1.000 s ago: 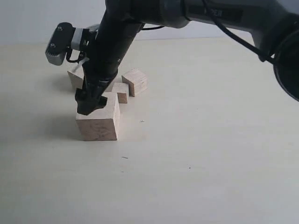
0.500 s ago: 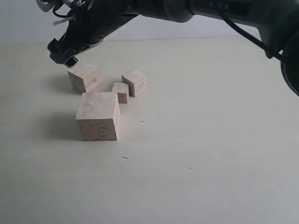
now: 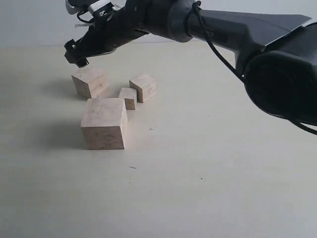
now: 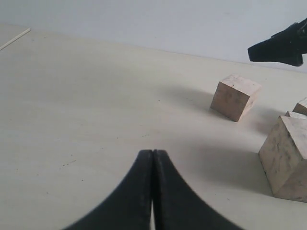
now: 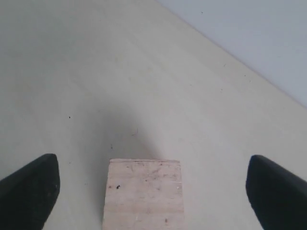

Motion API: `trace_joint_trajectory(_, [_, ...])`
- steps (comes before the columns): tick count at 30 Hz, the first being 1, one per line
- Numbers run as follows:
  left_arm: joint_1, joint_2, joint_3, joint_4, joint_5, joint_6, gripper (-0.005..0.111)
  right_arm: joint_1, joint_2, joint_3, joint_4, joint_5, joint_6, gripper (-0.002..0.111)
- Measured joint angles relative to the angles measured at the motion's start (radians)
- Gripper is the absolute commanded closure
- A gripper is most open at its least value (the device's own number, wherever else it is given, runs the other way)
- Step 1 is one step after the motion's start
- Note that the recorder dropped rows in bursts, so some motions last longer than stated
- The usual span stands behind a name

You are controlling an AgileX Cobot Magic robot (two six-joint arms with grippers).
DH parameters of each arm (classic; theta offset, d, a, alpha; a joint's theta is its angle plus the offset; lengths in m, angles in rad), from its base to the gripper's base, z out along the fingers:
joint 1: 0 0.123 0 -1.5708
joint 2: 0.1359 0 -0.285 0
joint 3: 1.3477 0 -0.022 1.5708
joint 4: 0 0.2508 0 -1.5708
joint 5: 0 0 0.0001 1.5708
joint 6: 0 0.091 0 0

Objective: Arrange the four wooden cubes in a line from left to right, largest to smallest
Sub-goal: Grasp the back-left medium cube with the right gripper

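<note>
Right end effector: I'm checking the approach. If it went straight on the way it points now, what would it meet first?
Probably the pale wooden cube at the back left: the open right end effector hovers above it, and its wrist view shows that cube between the fingers. Depth is unclear.

table: pale cream, few dark specks | wall: plain grey-white

On the table we place everything against the largest cube. Behind it, slightly to the left, sits the second-largest cube. Close behind its right rear corner sits the smallest cube, and farther behind and right sits the third-largest cube.
</note>
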Motion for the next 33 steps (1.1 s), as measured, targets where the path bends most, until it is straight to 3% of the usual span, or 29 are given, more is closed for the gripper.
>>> trace_joint_trajectory(25, [0.000,0.000,0.000,0.000,0.000,0.000,0.107,0.000,0.147,-0.044,0.062,0.016,-0.087,0.007])
trace_joint_trajectory(28, [0.000,0.000,0.000,0.000,0.000,0.000,0.107,0.000,0.149,-0.044,0.054,0.013,-0.087,0.030])
trace_joint_trajectory(31, [0.000,0.000,0.000,0.000,0.000,0.000,0.107,0.000,0.149,-0.044,0.050,0.011,-0.087,0.075])
trace_joint_trajectory(32, [0.000,0.000,0.000,0.000,0.000,0.000,0.107,0.000,0.149,-0.044,0.050,0.011,-0.087,0.096])
trace_joint_trajectory(33, [0.000,0.000,0.000,0.000,0.000,0.000,0.107,0.000,0.147,-0.044,0.050,0.016,-0.084,0.108])
